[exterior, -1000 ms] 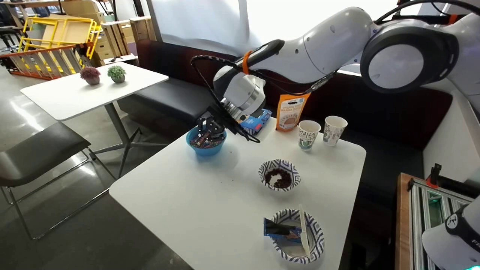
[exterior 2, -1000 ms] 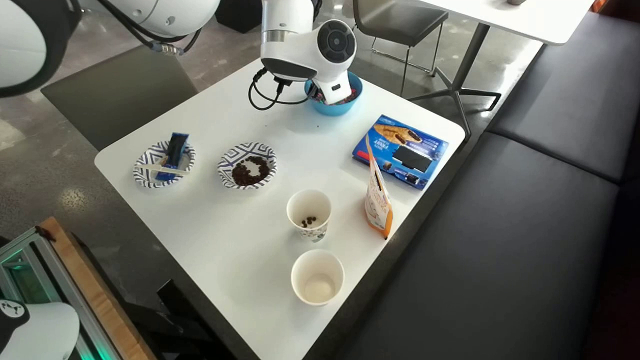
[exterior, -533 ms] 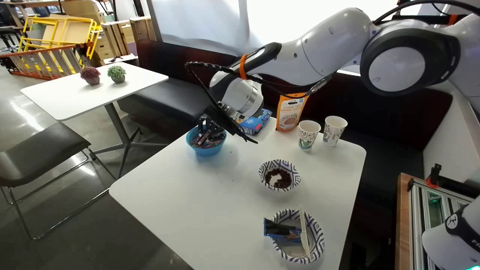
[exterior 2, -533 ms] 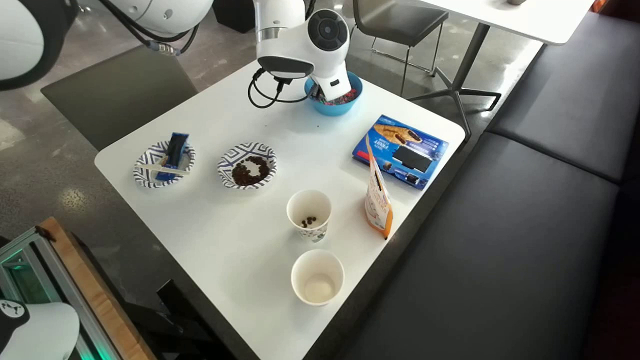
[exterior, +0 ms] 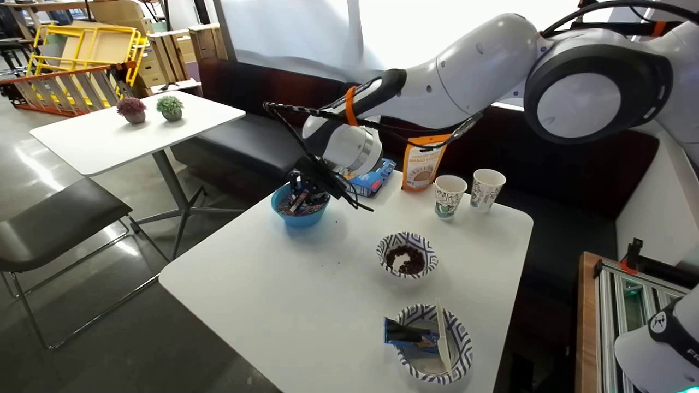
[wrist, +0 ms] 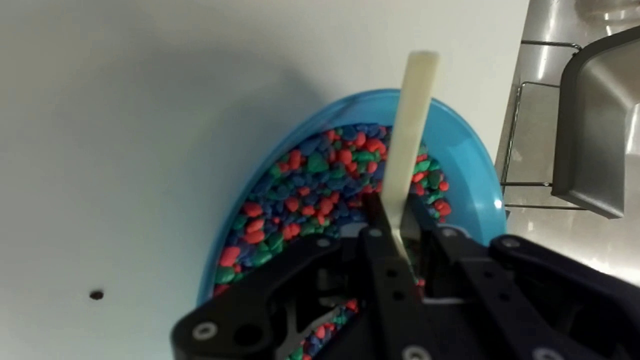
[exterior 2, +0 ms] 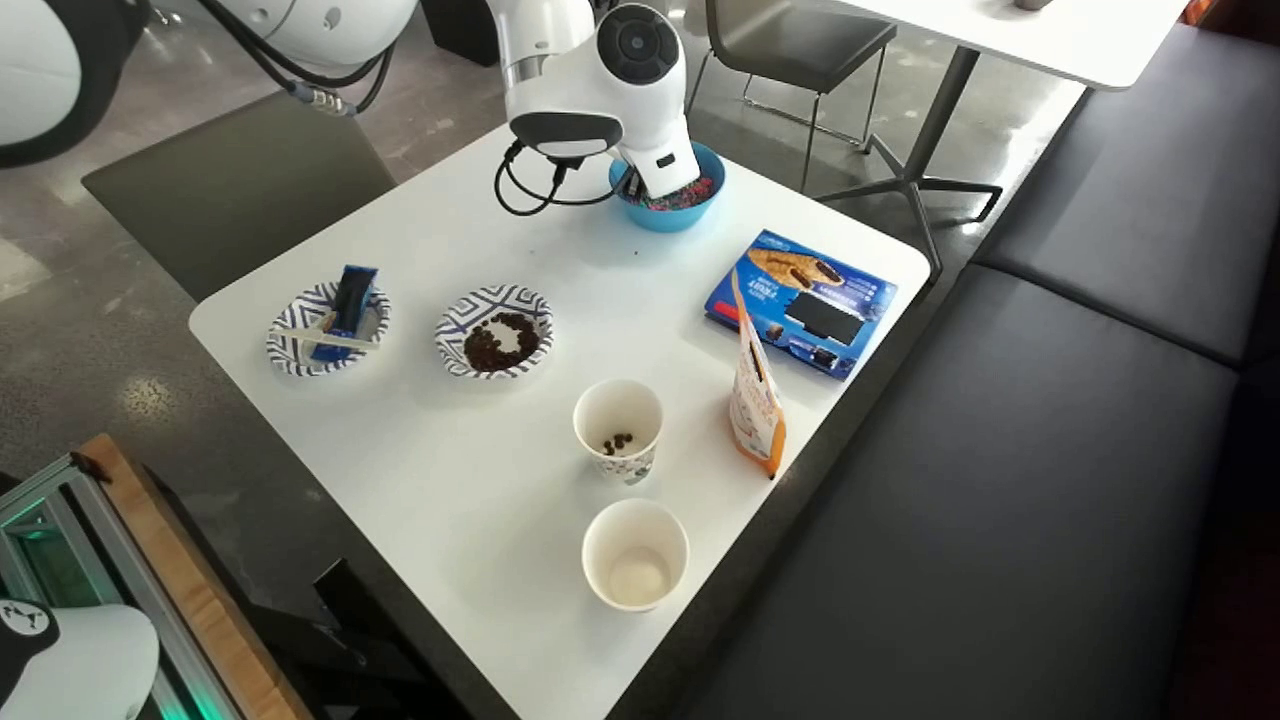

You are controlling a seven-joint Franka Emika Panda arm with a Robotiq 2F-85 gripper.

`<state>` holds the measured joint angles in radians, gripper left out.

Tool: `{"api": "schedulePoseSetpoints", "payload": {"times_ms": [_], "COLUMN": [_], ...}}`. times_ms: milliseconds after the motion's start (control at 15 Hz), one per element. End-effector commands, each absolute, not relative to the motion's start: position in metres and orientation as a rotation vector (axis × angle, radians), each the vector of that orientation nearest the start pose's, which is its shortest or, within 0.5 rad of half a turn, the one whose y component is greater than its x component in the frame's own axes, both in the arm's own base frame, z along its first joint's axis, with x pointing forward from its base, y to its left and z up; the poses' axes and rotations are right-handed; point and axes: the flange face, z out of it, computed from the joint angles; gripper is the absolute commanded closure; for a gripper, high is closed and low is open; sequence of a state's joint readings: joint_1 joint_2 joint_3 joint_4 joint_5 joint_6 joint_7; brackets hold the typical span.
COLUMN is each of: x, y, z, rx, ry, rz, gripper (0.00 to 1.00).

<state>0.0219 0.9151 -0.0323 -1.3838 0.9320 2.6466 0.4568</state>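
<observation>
I am grasping a flat off-white stick (wrist: 407, 135) in black fingers (wrist: 380, 250) over the round blue plastic bowl (wrist: 462, 150) of multicoloured pebbles (wrist: 310, 200); next move is likely requiring steadiness.

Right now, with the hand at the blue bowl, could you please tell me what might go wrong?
The white stick is thin and pinched in the hand, so it might twist or slip. A bump could spill coloured pebbles over the rim of the blue bowl. That bowl also stands near the edge of the table, so a hard push might send it off.
</observation>
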Motion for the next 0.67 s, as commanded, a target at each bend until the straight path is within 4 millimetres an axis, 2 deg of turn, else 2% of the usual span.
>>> {"api": "schedulePoseSetpoints", "payload": {"times_ms": [0, 600], "x": [0.748, 0.743], "y": [-0.018, -0.001], "z": [0.189, 0.201], "rx": [-2.103, -2.18], "ry": [1.476, 1.496], "rz": [-0.268, -0.375], "gripper": [0.96, 0.96]}}
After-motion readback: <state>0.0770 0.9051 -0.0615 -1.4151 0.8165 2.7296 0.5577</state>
